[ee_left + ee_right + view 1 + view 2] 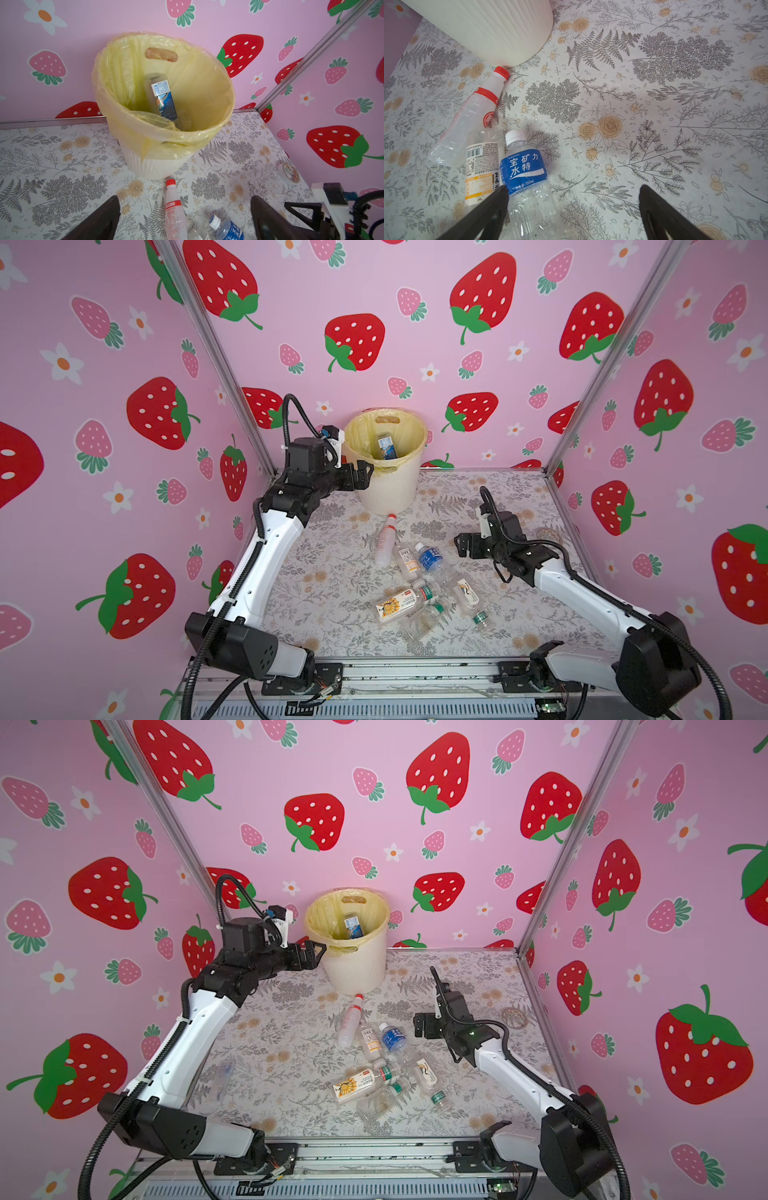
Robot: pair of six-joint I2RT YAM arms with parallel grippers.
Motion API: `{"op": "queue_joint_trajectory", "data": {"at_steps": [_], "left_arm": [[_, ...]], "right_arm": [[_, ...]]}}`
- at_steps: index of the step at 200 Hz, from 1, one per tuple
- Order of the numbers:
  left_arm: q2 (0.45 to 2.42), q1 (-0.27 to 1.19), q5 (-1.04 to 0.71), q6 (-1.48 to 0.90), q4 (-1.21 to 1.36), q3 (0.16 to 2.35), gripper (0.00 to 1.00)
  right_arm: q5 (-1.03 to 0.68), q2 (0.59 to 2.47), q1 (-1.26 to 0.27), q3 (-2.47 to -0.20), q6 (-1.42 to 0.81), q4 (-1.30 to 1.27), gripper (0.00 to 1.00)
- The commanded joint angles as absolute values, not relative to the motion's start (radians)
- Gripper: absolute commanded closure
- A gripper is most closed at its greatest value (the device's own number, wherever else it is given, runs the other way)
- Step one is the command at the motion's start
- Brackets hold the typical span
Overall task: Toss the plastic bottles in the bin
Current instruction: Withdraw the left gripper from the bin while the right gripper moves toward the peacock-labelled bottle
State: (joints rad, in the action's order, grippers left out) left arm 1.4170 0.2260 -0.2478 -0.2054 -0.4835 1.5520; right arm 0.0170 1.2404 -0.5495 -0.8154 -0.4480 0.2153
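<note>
Both top views put the left gripper (360, 476) raised at the near-left rim of the bin (388, 493), its jaws spread wide and holding nothing. The bin stands at the back of the table (332, 593), close to the rear wall, its yellow bag folded over the rim. One blue-labelled bottle (386, 446) already lies inside, so the task looks barely begun.

The other plastic bottles lie in a loose line down the middle of the table. The red-capped bottle (385, 540) is nearest the bin, and in the right wrist view its cap touches the bin's base. Just beside it are the orange-labelled bottle (406, 559) and the blue bottle (431, 558). The sunflower bottle (397, 605) and several clear ones crowd together nearer the front edge.

The right gripper (459, 545) hovers low just right of the blue bottle, jaws wide and empty. The step in hand appears to be the reach for that bottle. In the wrist view the bottle sits against one finger rather than centred, so the next move probably calls for a small sideways shift, a descent, then a gentle close on the thin body.

Bare table lies open to the right of the bottles. A tape roll (550, 536) sits near the right edge, clear of the likely carrying path to the bin.
</note>
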Motion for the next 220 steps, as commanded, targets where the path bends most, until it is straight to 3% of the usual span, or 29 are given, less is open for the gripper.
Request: {"op": "queue_joint_trajectory", "data": {"at_steps": [1, 38, 66, 118, 220], "left_arm": [[1.378, 0.223, -0.295, -0.202, -0.475, 1.492, 0.01], [1.364, 0.226, -0.382, -0.173, -0.557, 1.423, 0.01], [1.263, 0.227, -0.337, -0.177, -0.482, 1.272, 0.01], [1.229, 0.23, -0.297, -0.178, -0.482, 1.189, 0.01], [1.256, 0.261, -0.309, -0.21, -0.559, 1.241, 0.01]], "right_arm": [[0.002, 1.217, -0.546, -0.808, -0.445, 0.262, 0.01], [0.008, 1.206, -0.546, -0.795, -0.44, 0.288, 0.01], [0.023, 1.174, -0.544, -0.771, -0.448, 0.3, 0.01], [-0.025, 1.139, -0.546, -0.732, -0.467, 0.322, 0.01], [-0.074, 0.988, -0.553, -0.608, -0.53, 0.336, 0.01]]}}
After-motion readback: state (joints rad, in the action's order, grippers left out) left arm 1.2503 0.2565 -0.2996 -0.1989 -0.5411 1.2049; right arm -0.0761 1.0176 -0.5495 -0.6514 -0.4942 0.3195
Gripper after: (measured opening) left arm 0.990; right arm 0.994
